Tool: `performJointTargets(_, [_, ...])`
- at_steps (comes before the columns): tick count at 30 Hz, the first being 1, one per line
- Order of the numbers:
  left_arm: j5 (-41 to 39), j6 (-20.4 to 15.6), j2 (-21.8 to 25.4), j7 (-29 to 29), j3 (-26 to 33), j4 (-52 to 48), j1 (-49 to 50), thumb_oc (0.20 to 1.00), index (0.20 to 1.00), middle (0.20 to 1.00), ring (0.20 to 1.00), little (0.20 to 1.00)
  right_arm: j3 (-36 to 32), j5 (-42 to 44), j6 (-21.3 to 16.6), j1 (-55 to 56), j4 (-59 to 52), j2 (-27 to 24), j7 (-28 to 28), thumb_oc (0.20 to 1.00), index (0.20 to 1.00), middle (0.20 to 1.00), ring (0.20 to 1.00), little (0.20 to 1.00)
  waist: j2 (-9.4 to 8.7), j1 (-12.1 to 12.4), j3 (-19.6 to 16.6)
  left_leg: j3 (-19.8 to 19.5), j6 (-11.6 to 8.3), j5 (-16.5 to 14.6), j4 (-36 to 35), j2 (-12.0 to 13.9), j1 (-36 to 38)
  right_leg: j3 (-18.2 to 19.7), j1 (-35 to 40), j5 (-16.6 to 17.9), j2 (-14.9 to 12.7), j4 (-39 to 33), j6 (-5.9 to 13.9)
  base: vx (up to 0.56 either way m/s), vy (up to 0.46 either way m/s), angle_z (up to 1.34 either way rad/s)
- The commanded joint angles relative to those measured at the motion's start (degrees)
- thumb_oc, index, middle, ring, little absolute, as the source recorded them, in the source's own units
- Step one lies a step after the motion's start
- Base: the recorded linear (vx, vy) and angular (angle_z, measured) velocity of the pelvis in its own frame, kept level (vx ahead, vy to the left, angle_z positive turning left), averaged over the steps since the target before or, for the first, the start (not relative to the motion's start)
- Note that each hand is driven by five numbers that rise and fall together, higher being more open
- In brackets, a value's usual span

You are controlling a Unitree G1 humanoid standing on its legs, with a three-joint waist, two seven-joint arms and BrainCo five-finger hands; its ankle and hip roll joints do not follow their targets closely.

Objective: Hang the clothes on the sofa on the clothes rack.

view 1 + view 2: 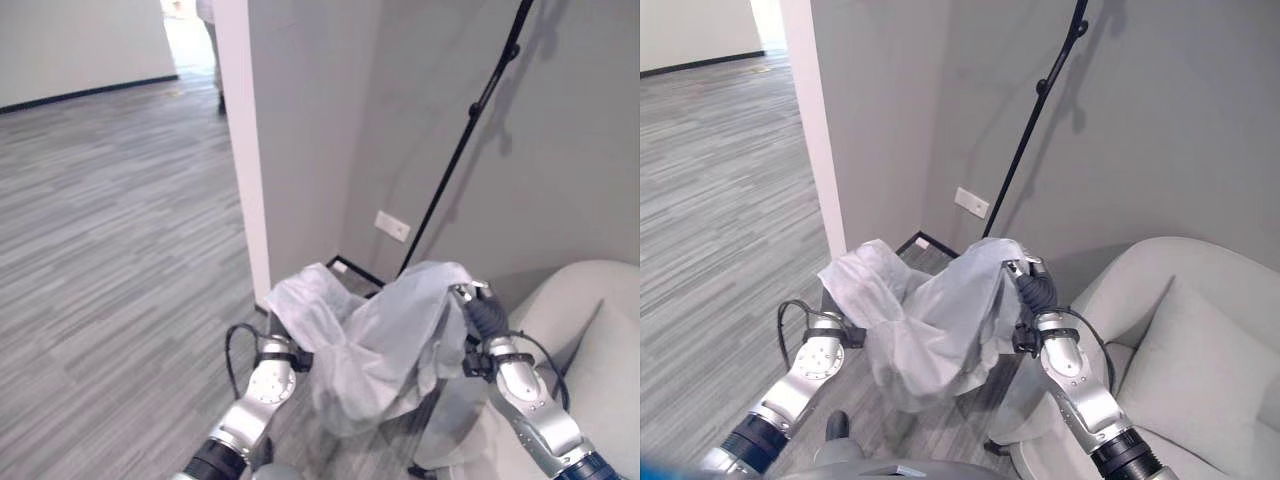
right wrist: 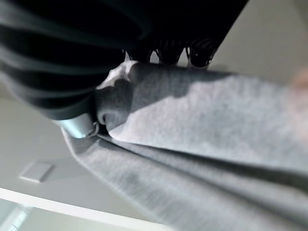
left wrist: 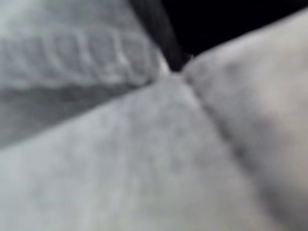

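Observation:
A light grey garment (image 1: 370, 340) hangs bunched in the air between my two hands, in front of the wall corner. My right hand (image 1: 1035, 290) holds its upper right edge; in the right wrist view the dark fingertips (image 2: 168, 55) and the thumb (image 2: 79, 126) are curled onto the cloth (image 2: 202, 120). My left hand (image 1: 278, 350) reaches up into the garment's upper left side, and the cloth (image 3: 144, 159) covers it. The black clothes rack pole (image 1: 470, 120) leans up along the grey wall behind the garment, and its base frame (image 1: 357, 270) rests on the floor.
The light grey sofa (image 1: 590, 300) with a cushion (image 1: 1200, 370) stands at the right, close to my right arm. A white wall edge (image 1: 245, 150) rises at the centre left, with open grey floor (image 1: 110, 250) to its left. A person's legs (image 1: 212, 40) stand in the far doorway.

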Motion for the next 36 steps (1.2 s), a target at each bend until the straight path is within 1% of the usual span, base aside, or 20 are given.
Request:
performJointTargets(1, [1.8,-4.0,-0.5,-0.1,-1.1,-3.6,-0.5,0.2,0.2,0.2,0.2,0.2,-4.2,-1.8,-3.3,-2.4,-2.3,-2.6,-0.2,0.2,0.2,0.2,0.2,0.2,2.36,0.3,-3.1,-1.4,-1.72,1.0,-1.3,4.7,-4.5,-0.7,-2.1,-3.3,-0.9,4.2,3.5,0.23,0.351,0.1])
performJointTargets(4, [2.5,-3.1,1.3,0.6,-0.8,-3.6,-0.8,0.2,0.2,0.2,0.2,0.2,-4.8,-3.9,-2.1,-2.3,-1.4,-0.8,-2.1,0.2,0.2,0.2,0.2,0.2,1.7,-0.1,-3.8,1.2,1.35,-1.8,-1.2,1.8,-3.3,0.9,-6.7,0.9,-3.8,10.6,4.52,0.17,0.346,-0.06])
performJointTargets(6, [3.4,-2.7,2.3,1.2,-0.8,-3.6,-1.1,0.2,0.2,0.2,0.2,0.2,-5.5,-5.8,-1.8,-2.5,-1.6,0.0,-3.6,0.2,0.2,0.2,0.2,0.2,2.1,-0.6,-3.3,3.1,3.47,-3.7,-1.1,0.3,-1.5,-0.3,-10.3,5.0,-5.9,17.4,4.1,0.15,0.353,-0.19])
performJointTargets(8, [3.8,-2.6,3.3,2.0,-0.6,-4.2,-0.9,0.2,0.2,0.2,0.2,0.2,-5.7,-7.2,-1.6,-2.8,-2.3,0.5,-5.1,0.2,0.2,0.2,0.2,0.2,3.2,-1.0,-2.8,4.9,5.17,-4.8,-1.9,-0.8,1.1,-4.1,-12.6,8.1,-8.7,23.5,3.03,0.18,0.399,-0.3])
performJointTargets(9, [4.4,-2.3,3.5,2.8,0.2,-4.4,-0.6,0.2,0.2,0.2,0.2,0.2,-5.9,-8.6,-1.8,-3.1,-2.6,1.1,-6.2,0.2,0.2,0.2,0.2,0.2,3.94,-1.2,-2.5,7.0,6.19,-6.0,-3.5,-2.1,4.1,-9.5,-13.2,7.2,-10.8,27.0,2.44,0.25,0.428,-0.5])
performJointTargets(10, [4.5,-2.3,3.5,2.8,0.6,-4.7,-0.1,0.2,0.2,0.2,0.2,0.2,-5.9,-8.7,-1.9,-2.9,-3.0,1.3,-6.3,0.2,0.2,0.2,0.2,0.2,3.92,-1.7,-2.7,7.5,6.38,-6.1,-5.0,-2.8,5.7,-10.1,-13.9,5.9,-9.4,26.5,2.13,0.2,0.301,-0.6])
performJointTargets(11, [4.6,-2.3,3.5,2.8,0.7,-4.7,-0.1,0.2,0.2,0.2,0.2,0.2,-5.9,-8.7,-1.9,-2.9,-3.0,1.3,-6.3,0.2,0.2,0.2,0.2,0.2,3.91,-1.7,-2.6,7.5,6.35,-6.0,-5.3,-2.9,5.9,-10.0,-13.8,5.9,-9.4,26.6,2.11,0.16,0.168,-0.47])
performJointTargets(12, [4.7,-2.5,3.4,2.2,1.4,-5.1,1.0,0.2,0.2,0.2,0.2,0.2,-6.2,-9.6,-1.7,-2.7,-4.0,0.7,-6.1,0.2,0.2,0.2,0.2,0.2,4.27,-2.3,-2.6,8.0,6.48,-6.3,-6.9,-3.8,7.6,-10.6,-16.1,2.8,-5.8,25.0,1.76,0.09,0.095,-0.29])
performJointTargets(13, [4.7,-2.5,3.4,2.2,1.5,-5.1,1.0,0.2,0.2,0.2,0.2,0.2,-6.2,-9.6,-1.7,-2.7,-4.0,0.7,-6.1,0.2,0.2,0.2,0.2,0.2,4.31,-2.2,-2.5,8.1,6.44,-6.3,-7.0,-3.7,7.7,-10.6,-16.0,2.7,-5.8,25.0,1.72,0.24,0.14,-0.17])
performJointTargets(14, [4.7,-2.4,3.1,2.4,2.1,-5.5,1.4,0.2,0.2,0.2,0.2,0.2,-6.4,-10.6,-1.8,-3.3,-4.6,0.3,-6.5,0.2,0.2,0.2,0.2,0.2,4.64,-2.4,-2.6,8.3,5.82,-7.9,-8.7,-4.3,10.2,-12.9,-17.6,-0.3,-3.7,20.4,2.1,0.24,0.021,-0.36])
performJointTargets(15, [4.2,-2.4,2.3,2.2,2.6,-5.6,1.6,0.2,0.2,0.2,0.2,0.2,-6.4,-11.5,-1.4,-4.1,-4.4,0.3,-7.0,0.2,0.2,0.2,0.2,0.2,4.7,-3.0,-2.2,9.1,5.5,-8.8,-9.3,-4.2,12.4,-14.4,-19.2,0.3,-2.0,14.7,2.23,0.24,0.023,-0.47])
performJointTargets(16, [4.2,-2.4,2.2,2.2,2.6,-5.6,1.6,0.2,0.2,0.2,0.2,0.2,-6.4,-11.5,-1.4,-4.1,-4.4,0.2,-7.1,0.2,0.2,0.2,0.2,0.2,4.85,-3.0,-2.1,9.2,5.45,-8.8,-9.4,-4.0,12.5,-14.4,-19.0,0.5,-1.8,14.3,2.18,0.16,-0.039,-0.46])
performJointTargets(19, [4.7,-2.4,1.1,2.4,2.5,-5.1,0.4,0.2,0.2,0.2,0.2,0.2,-6.5,-12.7,-1.5,-5.0,-4.9,-0.2,-7.6,0.2,0.2,0.2,0.2,0.2,4.43,-4.1,-1.8,10.1,4.83,-10.4,-9.7,-4.0,15.2,-13.4,-21.7,4.1,0.3,6.7,3.46,0.19,-0.043,-0.19])
performJointTargets(21, [5.9,-2.9,0.1,2.9,2.2,-5.3,-1.6,0.2,0.2,0.2,0.2,0.2,-7.0,-15.0,-1.6,-4.8,-6.8,-0.6,-8.1,0.2,0.2,0.2,0.2,0.2,4.1,-4.7,-1.4,10.1,4.39,-12.3,-8.9,-3.7,17.4,-12.1,-22.2,5.6,0.7,3.5,4.04,0.27,-0.117,-0.04])
performJointTargets(23, [6.4,-3.3,-0.7,3.2,2.0,-5.8,-2.7,0.2,0.2,0.2,0.2,0.2,-7.5,-17.8,-1.7,-4.6,-7.7,-1.3,-8.6,0.2,0.2,0.2,0.2,0.2,3.03,-5.1,-2.6,10.8,4.01,-12.8,-8.0,-3.7,18.0,-12.4,-20.9,5.7,0.6,3.2,2.57,0.23,-0.159,0.13])
performJointTargets(28, [6.0,-4.0,-1.6,5.1,2.8,-8.2,-3.9,0.2,0.2,0.2,0.2,0.2,-8.6,-22.0,-2.9,-5.8,-10.3,-2.8,-9.4,0.2,0.2,0.2,0.2,0.2,4.3,-5.5,-5.6,10.6,2.15,-14.7,-3.2,0.0,19.0,-12.8,-18.5,3.3,3.2,3.4,0.73,0.24,-0.149,0.12])
performJointTargets(33, [-0.4,-3.4,-3.0,4.9,4.1,-9.1,-7.2,0.2,0.2,0.2,0.2,0.2,-9.9,-24.2,-2.9,-7.6,-12.4,-5.0,-10.9,0.2,0.2,0.2,0.2,0.2,4.67,-5.4,-5.4,8.1,-0.19,-9.4,8.6,3.7,14.9,-12.1,-14.5,1.3,6.6,0.4,-2.44,0.12,-0.156,-0.04])
performJointTargets(34, [-0.5,-3.4,-3.0,4.9,4.1,-9.1,-7.2,0.2,0.2,0.2,0.2,0.2,-10.0,-24.2,-2.9,-7.6,-12.4,-5.0,-10.9,0.2,0.2,0.2,0.2,0.2,4.72,-5.4,-5.4,8.0,-0.25,-9.5,8.8,3.8,14.9,-12.1,-14.4,1.3,6.7,0.3,-2.49,0.13,-0.138,-0.11])
performJointTargets(35, [-1.0,-2.9,-2.6,3.6,5.1,-10.0,-7.9,0.2,0.2,0.2,0.2,0.2,-11.4,-25.3,-3.2,-7.8,-14.0,-6.3,-10.7,0.2,0.2,0.2,0.2,0.2,4.67,-5.3,-5.2,7.1,-1.36,-5.9,14.8,5.1,12.9,-11.7,-12.2,0.7,8.1,-1.4,-3.79,0.14,-0.151,-0.1])
performJointTargets(36, [-1.6,-2.5,-2.6,2.9,5.9,-10.5,-8.3,0.2,0.2,0.2,0.2,0.2,-12.2,-25.8,-3.1,-7.9,-14.3,-7.0,-10.6,0.2,0.2,0.2,0.2,0.2,4.84,-5.3,-5.0,6.4,-1.92,-4.3,18.0,6.0,12.1,-11.5,-10.9,0.2,9.2,-2.4,-4.53,0.19,-0.18,-0.13])
